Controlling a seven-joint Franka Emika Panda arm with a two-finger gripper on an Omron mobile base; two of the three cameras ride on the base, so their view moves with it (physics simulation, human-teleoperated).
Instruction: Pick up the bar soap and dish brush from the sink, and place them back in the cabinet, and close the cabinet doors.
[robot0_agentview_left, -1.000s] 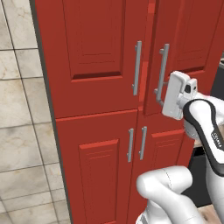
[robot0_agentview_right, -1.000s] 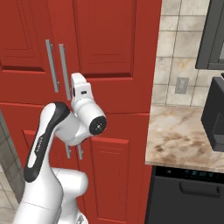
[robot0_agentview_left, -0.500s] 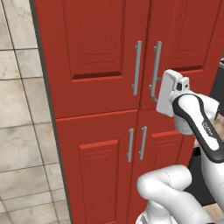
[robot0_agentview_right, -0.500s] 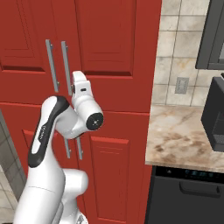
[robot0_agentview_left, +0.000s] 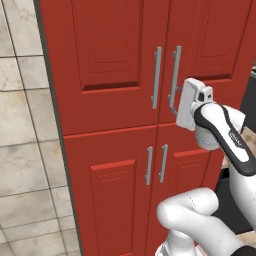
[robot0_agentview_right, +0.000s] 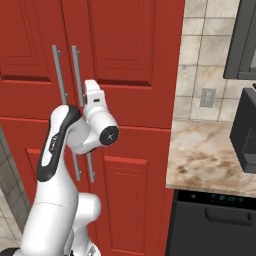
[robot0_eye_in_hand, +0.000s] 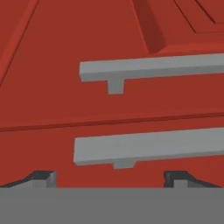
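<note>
Our two-finger gripper (robot0_eye_in_hand: 109, 177) stands with its jaws spread wide, and they hold nothing. A second ago they were narrower and the right-hand door stood slightly ajar; now the large red panelled cabinet doors (robot0_agentview_left: 125, 65) sit flush, and their long vertical silver bar handles (robot0_agentview_left: 157, 77) are close side by side. The hand is just beside the right handle's lower end. We judge the tall glossy red cabinet (robot0_agentview_right: 125, 60) closed and the task about finished.
</note>
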